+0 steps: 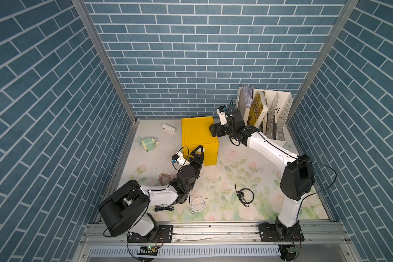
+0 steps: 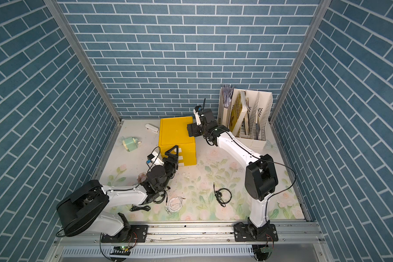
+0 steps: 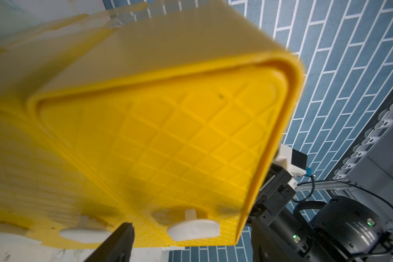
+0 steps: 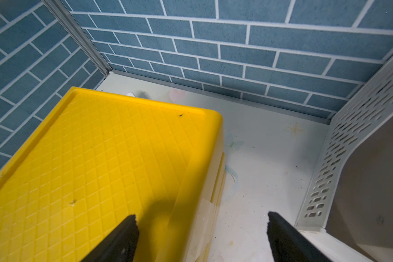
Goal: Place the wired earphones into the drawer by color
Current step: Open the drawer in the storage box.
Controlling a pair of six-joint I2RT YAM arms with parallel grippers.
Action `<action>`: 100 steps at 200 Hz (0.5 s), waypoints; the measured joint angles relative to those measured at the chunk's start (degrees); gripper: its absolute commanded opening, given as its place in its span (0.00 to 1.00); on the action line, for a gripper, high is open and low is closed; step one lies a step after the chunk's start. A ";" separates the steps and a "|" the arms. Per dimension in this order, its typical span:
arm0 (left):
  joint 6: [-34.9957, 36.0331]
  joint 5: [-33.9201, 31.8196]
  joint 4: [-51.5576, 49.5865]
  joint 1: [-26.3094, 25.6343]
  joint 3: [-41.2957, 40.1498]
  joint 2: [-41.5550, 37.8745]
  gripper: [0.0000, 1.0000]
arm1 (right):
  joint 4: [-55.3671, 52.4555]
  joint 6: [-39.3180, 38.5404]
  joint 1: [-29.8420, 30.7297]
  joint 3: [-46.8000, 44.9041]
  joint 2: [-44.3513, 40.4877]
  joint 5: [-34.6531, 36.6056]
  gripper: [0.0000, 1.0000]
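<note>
**Top views:** yellow cabinet (image 1: 197,132) stands at the back of the tabletop (image 1: 232,163). All three drawers (image 1: 211,154) look pushed in. Left end effector (image 1: 197,153) is right at the drawer fronts by the tab handles (image 2: 181,157). Its jaws look spread, and I can't confirm a grip on anything. Right end effector (image 1: 213,131) sits over the cabinet's top edge on the file rack (image 1: 275,118) side.

Earphones I can see are all loose on the tabletop:
- pink earphones (image 1: 165,178), just beside the left forearm
- white earphones (image 1: 197,204), near the left wrist
- black earphones (image 1: 244,195), mid front
- second black set (image 1: 163,208), near the left base

There is more dark cable under the left wrist. I can't tell if it is earphones or robot wiring.

**Left wrist:** blurred. The cabinet (image 3: 168,136) fills the frame, with three white handles along the front. Both fingers show, one on each side of the nearest handle. Nothing held.

**Right wrist:** jaws wide apart and empty. One finger (image 4: 123,238) is over the cabinet top, the other over bare tabletop next to the file rack (image 4: 349,158), so they straddle the cabinet's side edge. My read is that it's bracing the cabinet.

**Progress:** nothing sorted as far as visible, though the drawer interiors are hidden. The current step looks like opening a first drawer. Still left are every pick-and-drop by colour, then closing the drawers.
</note>
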 measured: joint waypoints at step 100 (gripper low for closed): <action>0.94 3.91 2.67 2.05 5.92 7.78 0.70 | 0.48 0.00 0.02 -0.13 0.00 1.68 0.90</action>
